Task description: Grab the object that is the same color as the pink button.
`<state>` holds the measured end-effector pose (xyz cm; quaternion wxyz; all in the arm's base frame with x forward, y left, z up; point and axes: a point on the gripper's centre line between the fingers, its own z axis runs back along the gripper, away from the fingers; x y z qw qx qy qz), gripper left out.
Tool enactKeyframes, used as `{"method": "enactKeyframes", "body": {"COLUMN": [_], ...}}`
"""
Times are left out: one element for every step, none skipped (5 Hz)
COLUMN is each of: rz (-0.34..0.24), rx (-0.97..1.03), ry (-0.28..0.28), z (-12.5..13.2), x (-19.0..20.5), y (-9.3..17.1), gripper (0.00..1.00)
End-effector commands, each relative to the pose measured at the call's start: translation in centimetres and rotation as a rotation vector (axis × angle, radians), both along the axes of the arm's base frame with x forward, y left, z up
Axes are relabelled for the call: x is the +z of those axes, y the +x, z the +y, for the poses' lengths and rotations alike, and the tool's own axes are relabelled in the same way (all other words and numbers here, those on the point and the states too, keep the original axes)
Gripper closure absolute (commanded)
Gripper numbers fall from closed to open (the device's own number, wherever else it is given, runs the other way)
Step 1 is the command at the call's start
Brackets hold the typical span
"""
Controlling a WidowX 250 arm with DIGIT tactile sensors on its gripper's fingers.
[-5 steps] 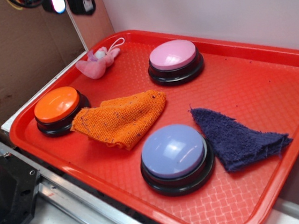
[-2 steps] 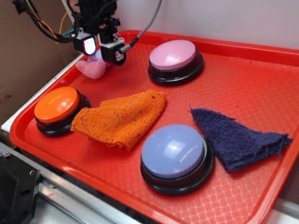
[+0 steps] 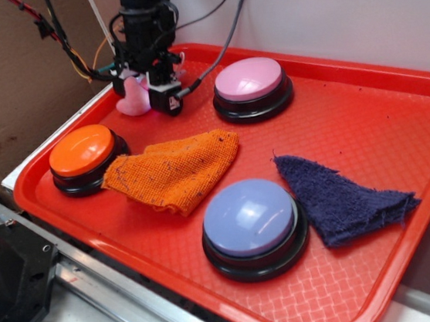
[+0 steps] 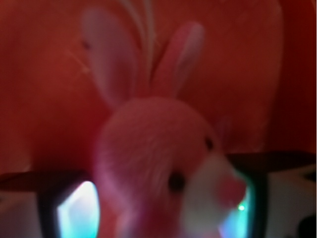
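Exterior view: red plastic tray [image 3: 396,109] with a fine waffle texture, set on a pale surface; brown cardboard wall [image 3: 12,83] to the left, plain white wall [image 3: 322,9] behind, metal rail [image 3: 114,297] along the near-left edge. On the tray: orange button [image 3: 82,150] at the left, orange cloth [image 3: 173,169] just beside it and overlapping its base, lavender-blue button [image 3: 250,219] at the front, dark blue cloth [image 3: 344,202] touching its right side, pink button [image 3: 250,79] at the back. Gripper [image 3: 147,91] down at the far-left corner of the tray, wires trailing up behind it, lowered right over the pink bunny [image 3: 132,100]. Only the toy's rounded pink end visible, poking out to the left under the black fingers; long axis and heading hard to judge from here. Well apart from the pink button, near the tray's rim.

Wrist view: blurred and very close. Pink bunny [image 4: 158,168] filling the centre, lying on the red tray [image 4: 44,84]. Ears pointing to the top of the frame, one pale and one pink, white string strands between them; head toward the bottom, white muzzle and pink nose turned to the lower right, two dark eyes showing. Long axis running top to bottom, ears away from the camera. Dark fingers [image 4: 52,198] at lower left and lower right flanking the head, with a glow of light on each side. Jaws spread on either side of the toy; actual contact impossible to tell
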<state>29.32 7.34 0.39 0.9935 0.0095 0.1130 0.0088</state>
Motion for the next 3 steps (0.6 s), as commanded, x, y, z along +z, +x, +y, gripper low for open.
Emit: {"method": "enactKeyframes", "body": {"rz": [-0.057,-0.13,-0.143], "rx": [-0.022,0.019,0.032], "ry": [0.016,0.022,0.008], "z": [-0.4,-0.6,-0.6], "x": [1.7,3.7,4.4], "y": [-0.9,-1.3,-1.7], "gripper": [1.0,1.0,1.0]}}
